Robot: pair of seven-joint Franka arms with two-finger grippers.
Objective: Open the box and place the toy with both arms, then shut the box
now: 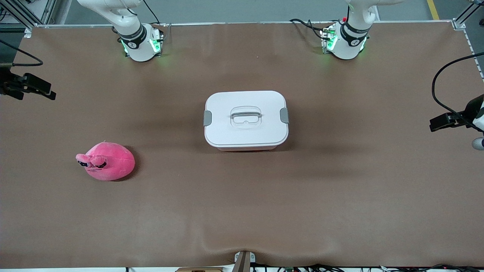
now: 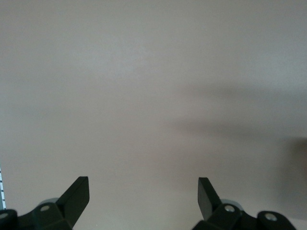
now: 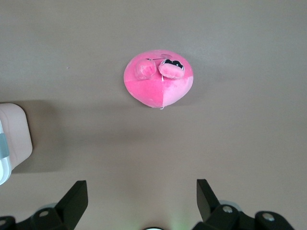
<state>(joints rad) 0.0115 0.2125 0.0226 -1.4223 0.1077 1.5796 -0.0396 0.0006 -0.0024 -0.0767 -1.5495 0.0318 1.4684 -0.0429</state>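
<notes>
The box (image 1: 245,132) stands at the middle of the table with its white lid (image 1: 227,128) shut, grey clips (image 1: 207,118) at both ends and the grey-edged handle (image 1: 245,115) lying flat. A corner of the box shows in the right wrist view (image 3: 14,134). The toy (image 1: 107,161), a bright pink plush, lies toward the right arm's end, nearer the front camera than the box; it also shows in the right wrist view (image 3: 159,86). My right gripper (image 3: 142,194) is open and empty, high over bare table. My left gripper (image 2: 143,191) is open and empty over bare cloth. Both grippers show in the front view.
The table is covered in brown cloth (image 1: 242,204). My black grippers with cables hang over the table's two ends (image 1: 26,86) (image 1: 452,121). The arm bases (image 1: 141,45) (image 1: 344,43) glow green along the table's edge farthest from the front camera.
</notes>
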